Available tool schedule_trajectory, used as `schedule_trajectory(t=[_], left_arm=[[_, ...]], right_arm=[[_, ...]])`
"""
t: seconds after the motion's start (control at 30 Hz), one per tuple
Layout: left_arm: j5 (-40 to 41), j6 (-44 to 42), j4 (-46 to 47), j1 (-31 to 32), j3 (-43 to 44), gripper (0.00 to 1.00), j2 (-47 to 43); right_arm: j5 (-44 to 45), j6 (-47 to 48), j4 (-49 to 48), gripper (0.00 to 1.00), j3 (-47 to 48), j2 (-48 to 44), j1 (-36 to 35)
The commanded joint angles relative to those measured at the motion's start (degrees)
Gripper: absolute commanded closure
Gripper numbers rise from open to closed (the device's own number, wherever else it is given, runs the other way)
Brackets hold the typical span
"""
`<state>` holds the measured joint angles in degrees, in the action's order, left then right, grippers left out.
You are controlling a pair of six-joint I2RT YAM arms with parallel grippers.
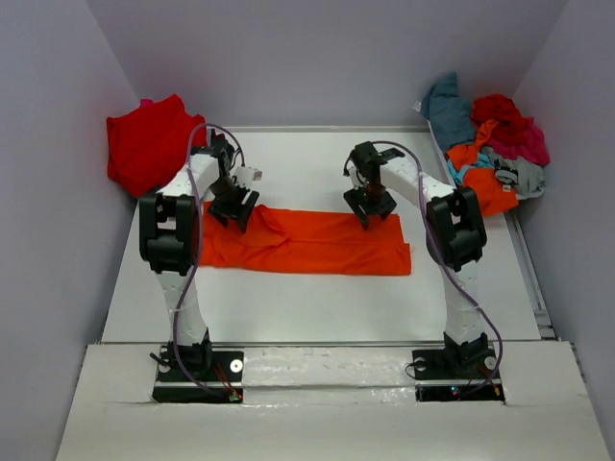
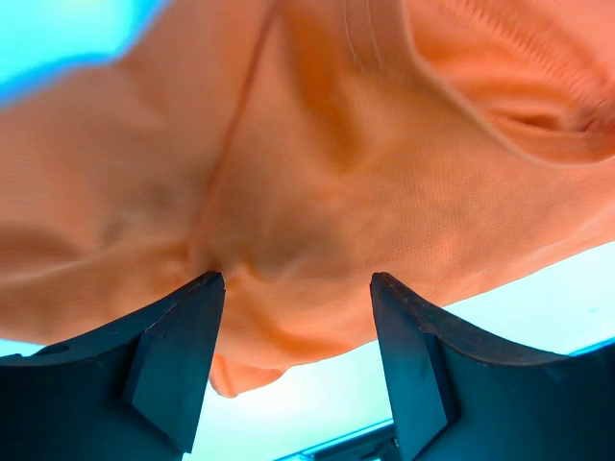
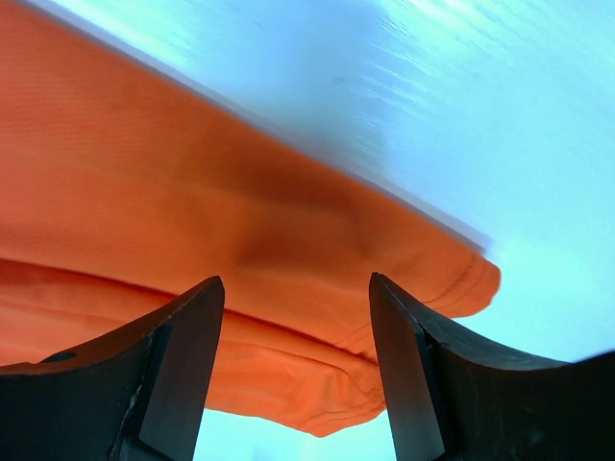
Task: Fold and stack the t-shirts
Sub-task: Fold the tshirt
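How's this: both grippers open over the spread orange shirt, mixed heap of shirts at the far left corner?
Wrong corner: the top external view shows the mixed heap at the far right. The left gripper and right gripper are indeed open over the orange shirt.

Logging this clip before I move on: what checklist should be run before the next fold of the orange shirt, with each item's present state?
1. Left hand open: ok.
2. Right hand open: ok.
3. Both hands above the orange t-shirt, one toward each end: ok.
4. Orange t-shirt lying as a long folded strip: ok.
5. Contact between hands and cloth: cannot tell.
6. Red t-shirt and unfolded pile apart from the strip: ok.
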<state>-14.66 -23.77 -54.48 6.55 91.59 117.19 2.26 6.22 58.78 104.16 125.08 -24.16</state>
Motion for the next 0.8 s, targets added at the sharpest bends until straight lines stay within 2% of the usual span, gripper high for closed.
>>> schedule_trajectory(t=[0.0, 0.2, 0.43, 0.6, 0.77], left_arm=[[0.59, -1.1, -1.77, -0.04, 4.56, 0.25, -0.73], [0.16, -0.31, -0.81, -0.04, 3.77, 0.26, -1.26], [0.59, -0.48, -2.74, -0.04, 2.81, 0.26, -2.22], [0.68, -1.54, -3.09, -0.04, -1.49, 0.26, -4.59], [-0.11, -1.46, -3.35, -0.04, -3.7, 0.26, -5.92]], right_arm=[[9.58, 2.74, -2.44, 0.32, -2.03, -0.79, -0.18], [11.45, 2.84, -3.15, 0.32, -2.21, -3.08, -0.18], [3.29, 0.29, -0.6, 0.31, -1.32, -6.77, -0.18], [2.84, 0.64, -2.97, 0.31, -5.98, -8.19, 1.22], [-1.11, -0.68, -2.27, 0.31, -5.28, -7.66, 1.84]])
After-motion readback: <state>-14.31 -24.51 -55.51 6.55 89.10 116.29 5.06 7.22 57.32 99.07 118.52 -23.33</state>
